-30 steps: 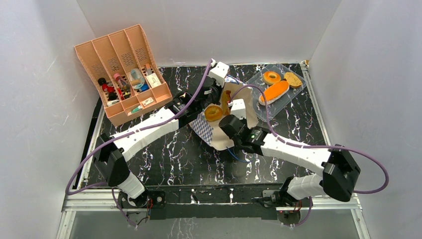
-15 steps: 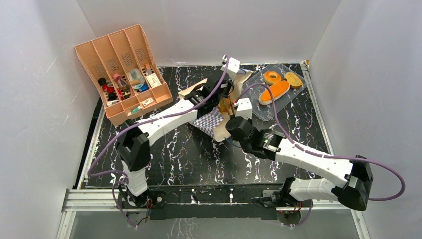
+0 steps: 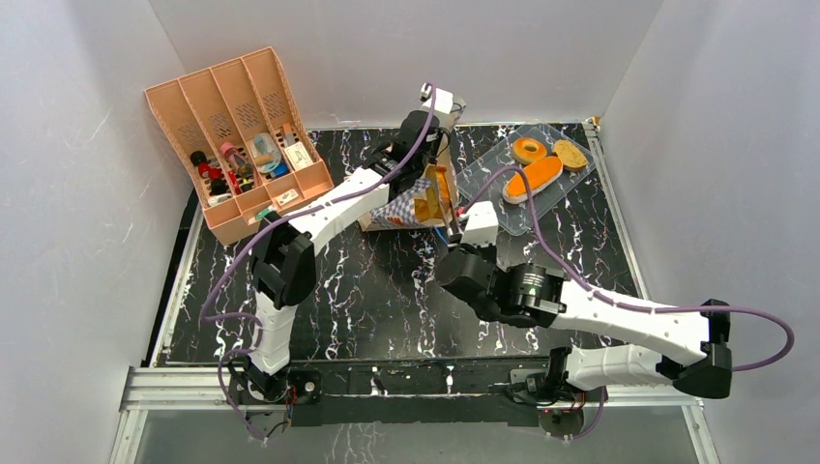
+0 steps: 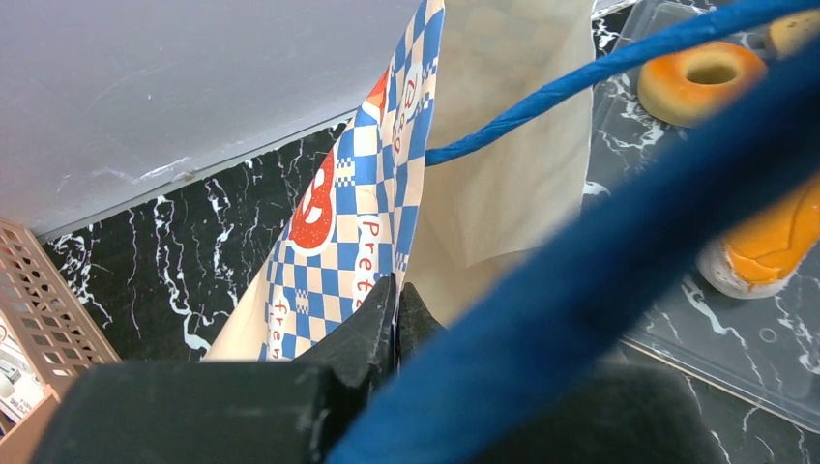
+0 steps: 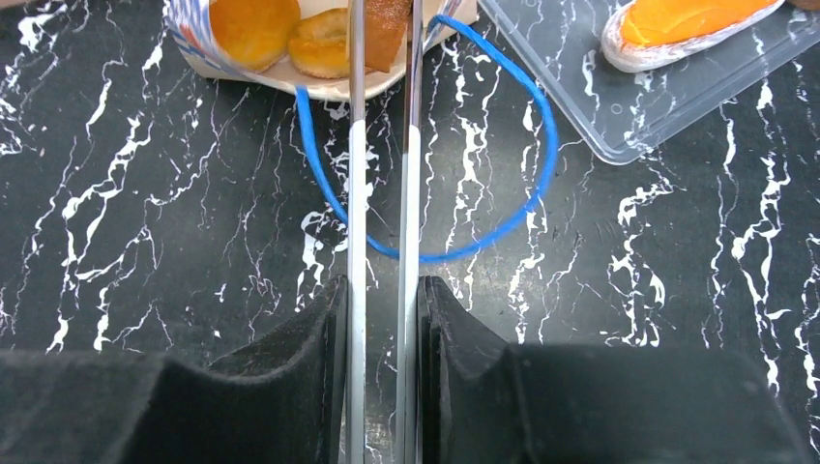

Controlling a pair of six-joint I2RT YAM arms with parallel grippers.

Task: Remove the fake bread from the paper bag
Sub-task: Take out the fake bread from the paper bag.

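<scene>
The paper bag [image 3: 411, 205] is tilted up at the back of the table, its mouth facing my right arm. My left gripper [image 4: 396, 295] is shut on the bag's checkered edge [image 4: 358, 213]. A blue cord handle [image 4: 541, 116] crosses that view. My right gripper [image 5: 384, 290] is shut on the metal tongs [image 5: 356, 193], which reach into the bag's mouth [image 5: 329, 89]. There a brown toast slice [image 5: 387, 24] lies between the tong arms, beside a round bun [image 5: 253, 24] and another golden bread [image 5: 324, 46]. A bagel [image 3: 528, 150], a loaf [image 3: 533, 178] and a tan piece [image 3: 570, 153] lie on the clear tray [image 3: 483, 169].
An orange slotted organiser [image 3: 237, 135] with small items stands at the back left. The bag's second blue cord [image 5: 541, 145] loops on the marble table in front of the mouth. White walls close in on the back and both sides.
My left arm has swung the bag further back and tilted it. My right gripper with the tongs has drawn back a little toward the near side.
</scene>
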